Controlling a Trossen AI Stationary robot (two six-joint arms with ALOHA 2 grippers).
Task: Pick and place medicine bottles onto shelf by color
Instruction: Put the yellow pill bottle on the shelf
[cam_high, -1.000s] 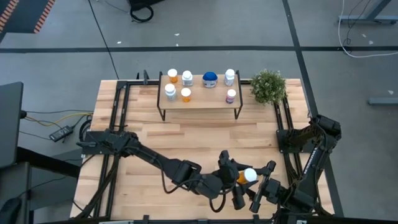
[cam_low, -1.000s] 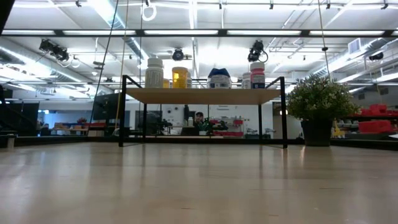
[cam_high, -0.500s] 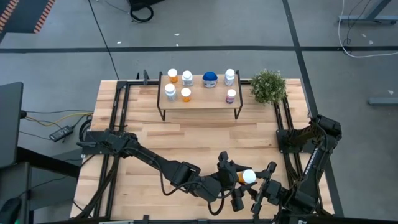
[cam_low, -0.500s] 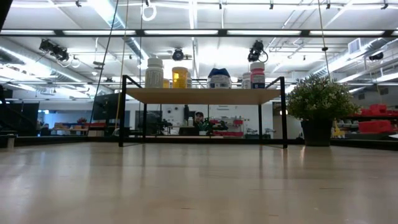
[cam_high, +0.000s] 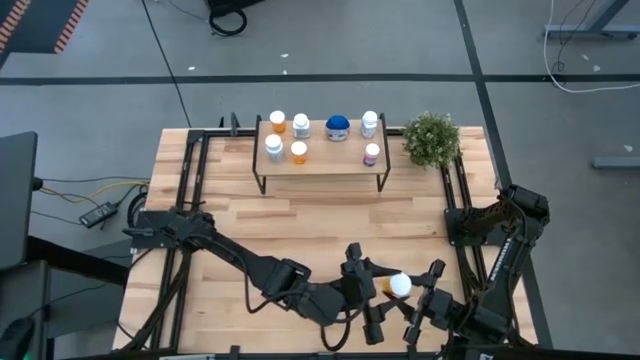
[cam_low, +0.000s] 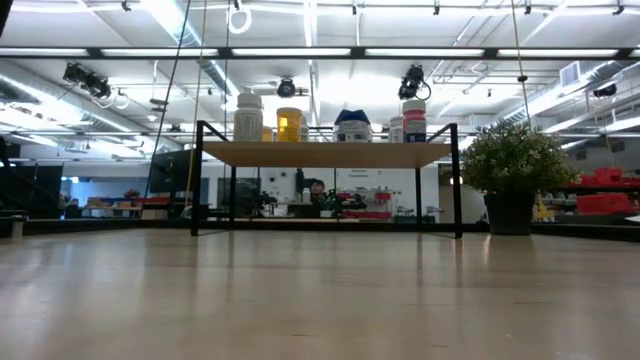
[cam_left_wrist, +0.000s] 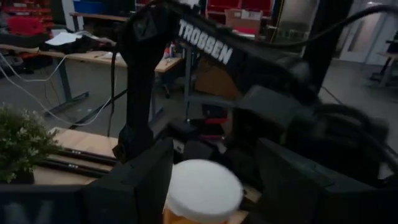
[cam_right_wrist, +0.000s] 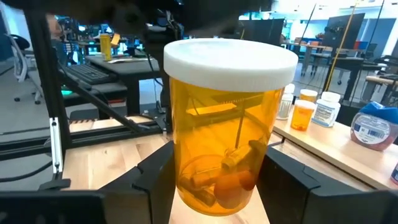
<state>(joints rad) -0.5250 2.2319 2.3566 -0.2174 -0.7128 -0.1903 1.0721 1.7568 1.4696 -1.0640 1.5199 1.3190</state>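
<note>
Jaws of both the left gripper (cam_high: 372, 300) and the right gripper (cam_high: 412, 312) flank one orange pill bottle (cam_high: 397, 286) at the worktop's near edge; the right one grips it. Seven bottles already stand on the shelf (cam_high: 320, 158); this one remains.

Orange bottle (cam_left_wrist: 202, 198) cut off at frame edge.
Body hidden between left gripper (cam_left_wrist: 211, 186) fingers; right arm behind blurred.

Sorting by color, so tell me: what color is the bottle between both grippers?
Orange bottle, white cap; right wrist view.
</note>
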